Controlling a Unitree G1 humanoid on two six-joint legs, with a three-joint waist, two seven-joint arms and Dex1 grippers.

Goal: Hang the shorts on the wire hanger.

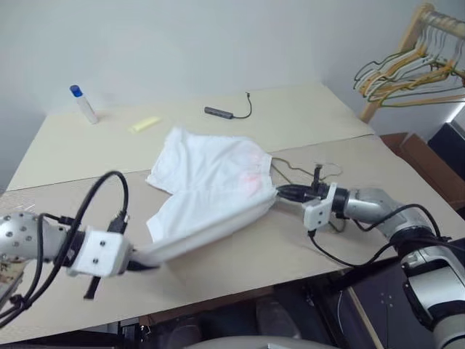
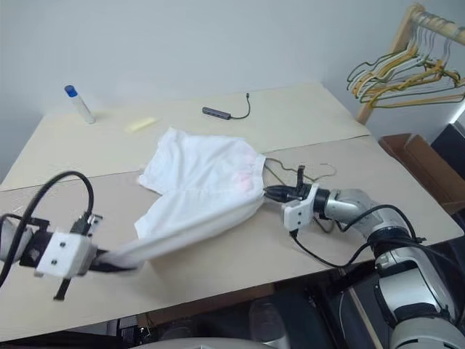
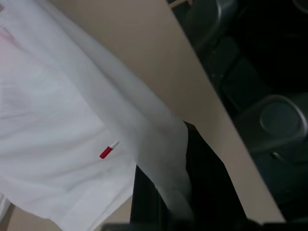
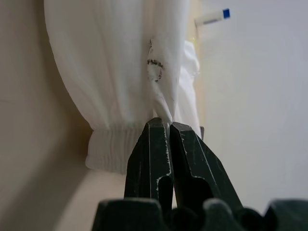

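The white shorts [image 1: 207,182] lie spread on the beige table [image 1: 305,116], with a faint pink mark near the waistband. Their near edge is pulled taut between my two grippers. My left gripper [image 1: 144,262] is shut on one end of that edge, near the table's front. In the left wrist view a small red tag [image 3: 109,149] shows on the cloth beside the black fingers [image 3: 207,183]. My right gripper [image 1: 282,193] is shut on the gathered waistband corner [image 4: 115,149]. The thin wire hanger [image 1: 328,168] lies on the table right of the shorts, partly under them and behind my right gripper.
A blue-capped tube [image 1: 83,104], a yellow strip [image 1: 144,124] and a dark hub with a cable [image 1: 218,112] lie at the table's far side. A wooden rack with bunched hangers [image 1: 414,69] stands at the far right, above a brown box [image 1: 418,156].
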